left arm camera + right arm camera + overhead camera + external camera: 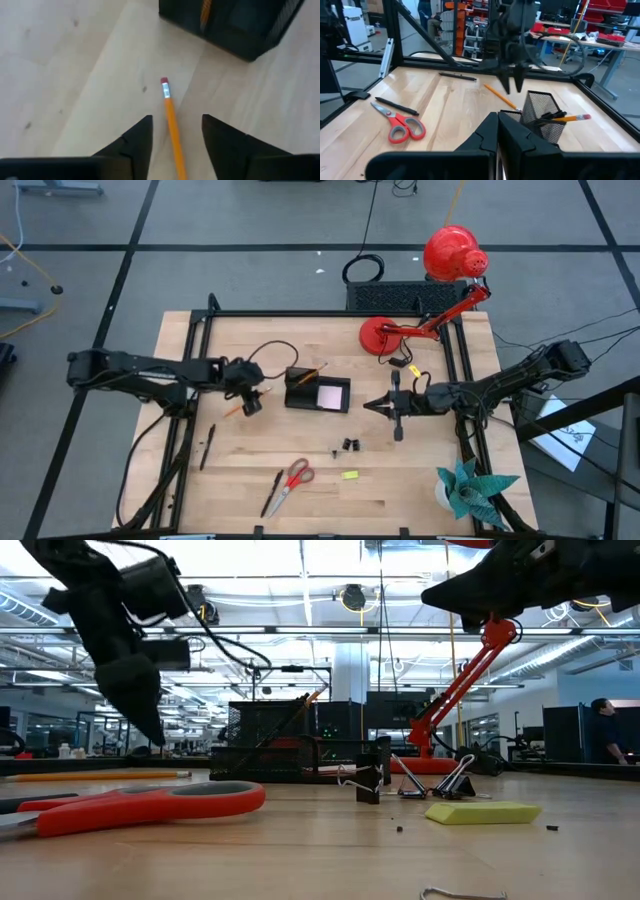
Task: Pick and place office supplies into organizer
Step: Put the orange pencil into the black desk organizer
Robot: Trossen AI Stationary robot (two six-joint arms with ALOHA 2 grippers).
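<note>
An orange pencil [172,125] lies flat on the table just left of the black mesh organizer [317,390]. My left gripper [176,131] is open and points down over it, one finger on each side of the shaft, apart from it. Its eraser end [164,82] points toward the organizer. The organizer holds a pink sticky-note pad [331,394] and another pencil [570,119] leaning out of its cup. My right gripper [375,405] is shut and hovers right of the organizer. Red-handled scissors [295,477], black pens [272,492] [207,445], two black clips [348,445] and a yellow piece [349,475] lie nearer the near edge.
A red desk lamp [400,332] stands at the far right of the table, its head [452,252] beyond the edge. A teal paper plant [468,485] sits at the near right corner. A black frame [190,350] runs around the tabletop.
</note>
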